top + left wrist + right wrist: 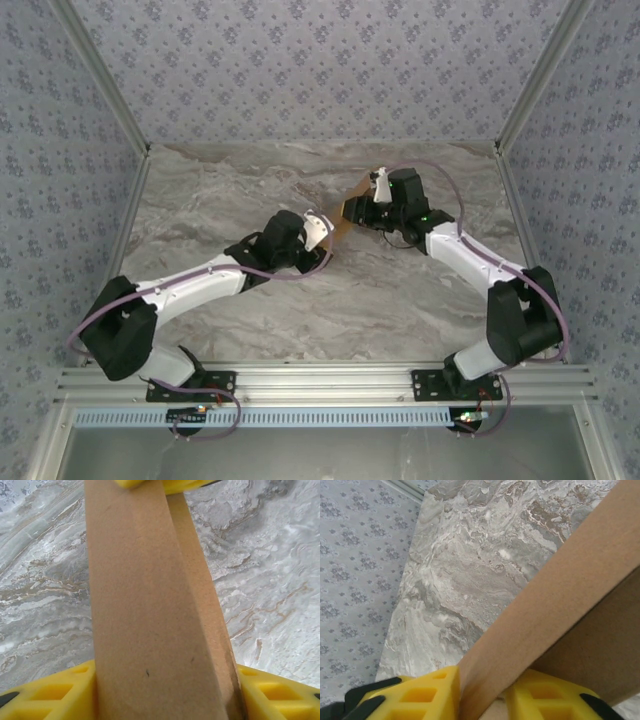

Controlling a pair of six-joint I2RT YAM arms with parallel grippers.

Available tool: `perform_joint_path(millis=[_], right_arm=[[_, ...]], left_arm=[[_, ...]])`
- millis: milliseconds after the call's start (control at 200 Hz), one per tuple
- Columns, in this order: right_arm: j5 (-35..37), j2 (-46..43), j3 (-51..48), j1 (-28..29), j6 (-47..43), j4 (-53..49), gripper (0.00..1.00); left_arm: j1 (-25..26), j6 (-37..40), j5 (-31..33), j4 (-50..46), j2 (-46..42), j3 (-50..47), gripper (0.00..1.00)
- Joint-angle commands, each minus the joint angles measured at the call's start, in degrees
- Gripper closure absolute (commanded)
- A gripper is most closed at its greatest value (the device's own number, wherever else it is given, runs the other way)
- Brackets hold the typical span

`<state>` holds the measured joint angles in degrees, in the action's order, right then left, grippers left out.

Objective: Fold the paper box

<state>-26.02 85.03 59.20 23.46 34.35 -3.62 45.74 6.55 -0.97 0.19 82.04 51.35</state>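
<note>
Bridging left pincer (318, 231) and right pincer (377, 192) is the paper box (351, 211).

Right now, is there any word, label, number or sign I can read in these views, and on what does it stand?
No readable text in any view.
The paper box is plain brown cardboard with no print.
The yellow finger pads carry no marking.
The wallpaper has a flower pattern, no letters.
The table is bare marble pattern.

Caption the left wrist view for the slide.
Paper box held between the left claw's yellow fingers, above the marble table.
</note>
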Motion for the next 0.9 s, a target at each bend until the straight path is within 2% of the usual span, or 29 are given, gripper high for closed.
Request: perform_joint_path(millis=[0, 305, 520, 650, 750, 894], right_arm=[[2.35, -2.35, 1.12, -1.0, -4.81, -9.22, 0.61], [3.96, -8.37, 5.73, -1.57, -17.06, -18.95, 0.46], [12.21, -12.51, 7.16, -2.68, -24.85, -21.28, 0.41], [15.53, -12.88, 7.51, -6.7, -26.35, -19.85, 0.38], [13.58, -12.81, 6.8, -11.14, -26.7, -15.9, 0.37], [5.56, -11.21, 6.56, -16.62, -28.55, -12.08, 0.36]], left_arm=[[-2.66, -3.74, -3.46, 0.72, -3.11, -0.76, 0.64], [-6.89, -3.66, -10.79, -0.84, -5.34, -1.06, 0.69], [-11.77, -0.52, -20.16, -1.48, -7.15, -1.61, 0.69], [-14.42, 4.36, -26.49, -1.18, -7.83, -2.06, 0.66], [-16.8, 8.27, -32.81, -2.04, -6.75, -1.35, 0.62], [-19.04, 17.63, -38.78, -7.13, -3.97, 1.1, 0.64]])
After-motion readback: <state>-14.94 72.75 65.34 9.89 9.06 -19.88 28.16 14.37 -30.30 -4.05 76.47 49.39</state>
